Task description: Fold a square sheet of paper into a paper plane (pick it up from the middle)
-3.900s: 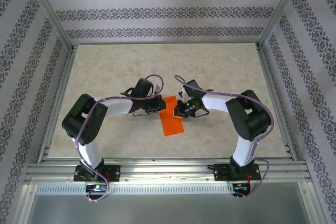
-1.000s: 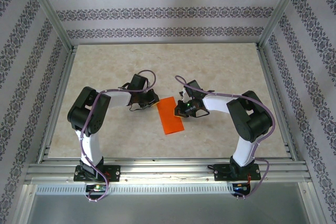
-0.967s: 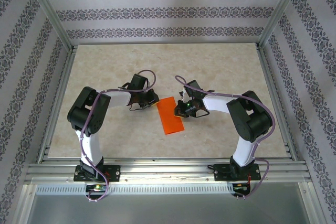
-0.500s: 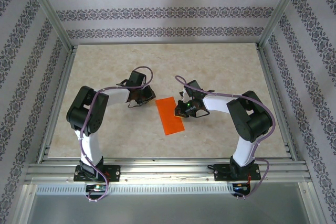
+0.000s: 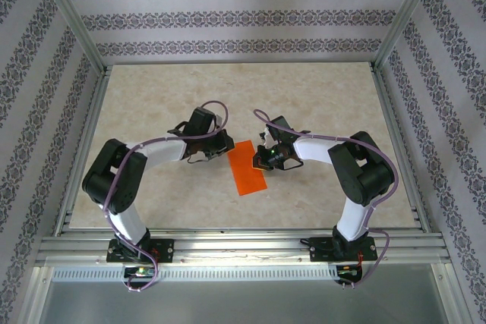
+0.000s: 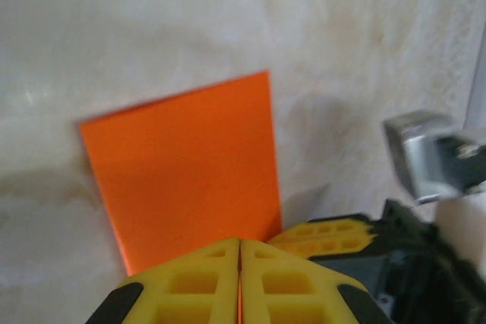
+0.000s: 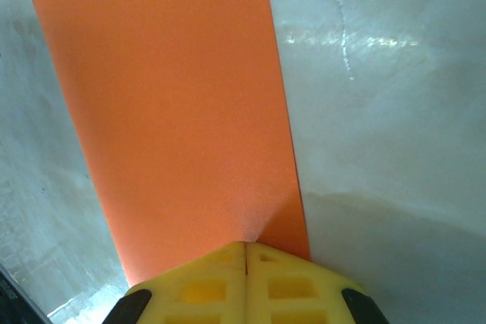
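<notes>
Folded orange paper (image 5: 248,167) flat on marbled table (image 5: 319,96), left gripper (image 6: 240,263) pinched together at its left edge, right gripper (image 7: 246,252) likewise, tip on its right edge.

Orange paper (image 5: 247,168) flat on table (image 5: 319,96)

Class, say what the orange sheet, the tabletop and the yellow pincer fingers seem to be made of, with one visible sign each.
The orange sheet: thin paper, matte; it lies flat with crisp straight edges.
The tabletop: looks like marble-patterned laminate or stone, glossy; pale veining and light glare, material uncertain.
The pincer fingers: probably moulded plastic or rubber, matte yellow; recessed pockets cast into them.
</notes>
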### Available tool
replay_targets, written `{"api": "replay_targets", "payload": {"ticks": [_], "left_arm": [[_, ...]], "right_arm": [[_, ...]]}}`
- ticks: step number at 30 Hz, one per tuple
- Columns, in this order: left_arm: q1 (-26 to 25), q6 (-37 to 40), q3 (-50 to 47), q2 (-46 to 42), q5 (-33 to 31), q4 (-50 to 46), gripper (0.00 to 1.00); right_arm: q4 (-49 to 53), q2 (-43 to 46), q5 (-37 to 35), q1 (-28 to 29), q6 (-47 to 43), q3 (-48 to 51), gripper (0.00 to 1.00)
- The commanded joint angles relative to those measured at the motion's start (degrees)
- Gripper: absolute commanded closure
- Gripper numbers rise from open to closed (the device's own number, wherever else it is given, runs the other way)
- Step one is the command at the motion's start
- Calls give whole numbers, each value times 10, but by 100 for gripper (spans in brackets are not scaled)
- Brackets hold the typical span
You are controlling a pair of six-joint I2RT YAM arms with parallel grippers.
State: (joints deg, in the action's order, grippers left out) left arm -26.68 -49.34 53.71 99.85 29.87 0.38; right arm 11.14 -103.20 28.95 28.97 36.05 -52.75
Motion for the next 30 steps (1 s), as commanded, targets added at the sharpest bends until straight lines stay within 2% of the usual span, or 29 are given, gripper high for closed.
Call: {"api": "replay_targets", "payload": {"ticks": [1, 5, 10, 13, 20, 24, 30], "left_arm": [[-5, -2, -13, 21, 26, 41, 90], [-13, 1, -18, 38, 27, 37, 90], [-12, 3, -23, 46, -28, 4, 90], [-12, 5, -23, 58, -39, -4, 90], [-13, 31, -18, 70, -42, -19, 89], [-12, 35, -10, 39, -31, -31, 86], [-21, 28, -11, -8, -6, -33, 87]], "right_arm": [[57, -9, -31, -5, 1, 23, 100], [56, -10, -31, -5, 2, 23, 100], [56, -12, -30, -5, 3, 22, 100], [58, -11, -29, -4, 2, 24, 100], [58, -12, -31, -4, 2, 25, 100], [58, -10, -33, -4, 2, 25, 100], [59, -10, -34, -4, 4, 23, 100]]}}
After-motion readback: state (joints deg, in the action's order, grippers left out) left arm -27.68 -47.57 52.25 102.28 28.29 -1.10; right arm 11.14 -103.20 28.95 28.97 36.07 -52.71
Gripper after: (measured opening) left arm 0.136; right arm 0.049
